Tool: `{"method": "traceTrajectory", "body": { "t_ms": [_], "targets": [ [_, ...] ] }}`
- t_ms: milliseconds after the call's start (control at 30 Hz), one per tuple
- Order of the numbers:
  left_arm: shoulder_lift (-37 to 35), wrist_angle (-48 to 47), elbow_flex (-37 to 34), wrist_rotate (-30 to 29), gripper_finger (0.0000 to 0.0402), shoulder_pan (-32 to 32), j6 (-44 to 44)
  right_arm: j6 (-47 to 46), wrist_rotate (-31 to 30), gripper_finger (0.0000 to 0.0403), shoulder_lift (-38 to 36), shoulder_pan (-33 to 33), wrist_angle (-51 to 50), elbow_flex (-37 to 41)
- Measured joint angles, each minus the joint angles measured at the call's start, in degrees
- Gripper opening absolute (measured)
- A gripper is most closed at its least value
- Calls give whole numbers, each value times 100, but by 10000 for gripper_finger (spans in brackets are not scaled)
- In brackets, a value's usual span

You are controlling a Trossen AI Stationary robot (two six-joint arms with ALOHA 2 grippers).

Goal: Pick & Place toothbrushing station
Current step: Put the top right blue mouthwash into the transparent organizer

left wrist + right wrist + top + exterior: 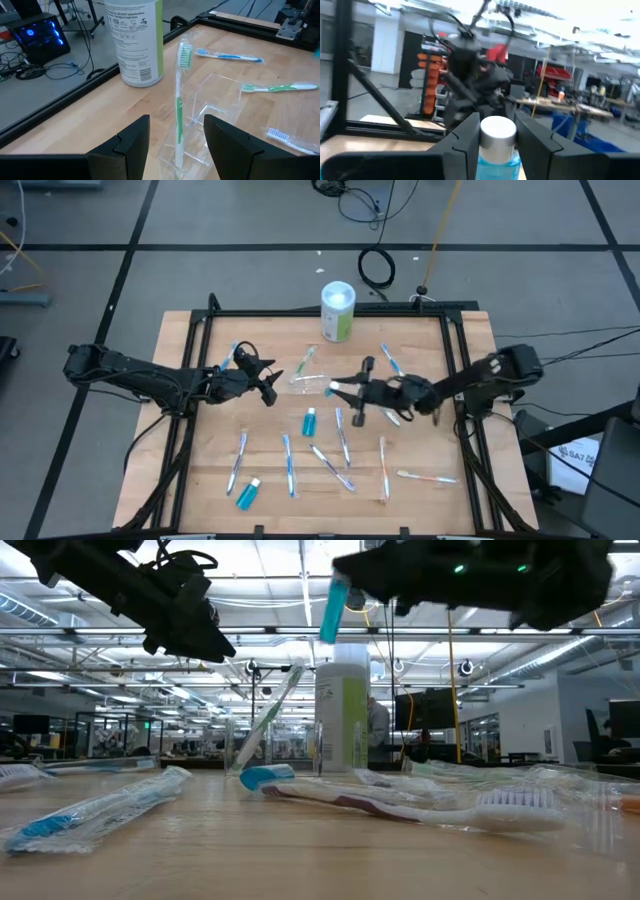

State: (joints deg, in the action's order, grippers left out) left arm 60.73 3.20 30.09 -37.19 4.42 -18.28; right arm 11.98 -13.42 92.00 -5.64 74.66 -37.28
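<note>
The clear plastic cup stands on the table in front of the canister, and one green toothbrush stands in it, leaning on its rim. My left gripper is open in the air just left of the cup, and its fingers frame the cup without touching it. My right gripper is just right of the cup, shut on a blue white-capped tube. Two more blue tubes and several toothbrushes lie flat on the wood. My right gripper pinches the blue tube between its two fingers, on the white cap. The fingers come level from the table's right side. The tube is lifted clear of the table and hangs tilted below the gripper.
A taller white-and-green canister stands at the far edge behind the cup. Wrapped toothbrushes are scattered over the middle and near half of the table. A black frame runs around the wooden top.
</note>
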Motion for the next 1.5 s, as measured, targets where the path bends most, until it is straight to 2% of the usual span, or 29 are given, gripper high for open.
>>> {"method": "traceTrajectory", "body": {
  "t_ms": [300,467,567,667,900,1100,1233,1400,1500],
  "targets": [
    [0,3,0,-35,191,-1,11,-384,27,95,927,844,-769,-765],
    [0,3,0,-35,191,-1,45,-830,557,102,1230,1184,-771,-815],
    [0,5,2,-35,191,-1,52,-1126,604,105,1397,1290,-759,-815],
    [0,5,1,-37,191,-1,53,-1014,580,100,1619,1326,-670,-852],
    [0,18,0,-37,191,-1,52,-1010,568,102,2014,1387,-892,-1407],
    [0,9,2,-37,191,1,50,-1111,-208,98,2129,1339,-1819,-1750],
    [0,5,2,-37,191,-1,52,-1113,-395,96,2131,1245,-1712,-1752],
    [0,5,2,-38,191,-1,50,-1145,-1034,104,2131,1149,-1779,-1752],
    [0,5,2,-37,191,-1,50,-1197,-1064,103,2129,1153,-1845,-1752]
  ]
}}
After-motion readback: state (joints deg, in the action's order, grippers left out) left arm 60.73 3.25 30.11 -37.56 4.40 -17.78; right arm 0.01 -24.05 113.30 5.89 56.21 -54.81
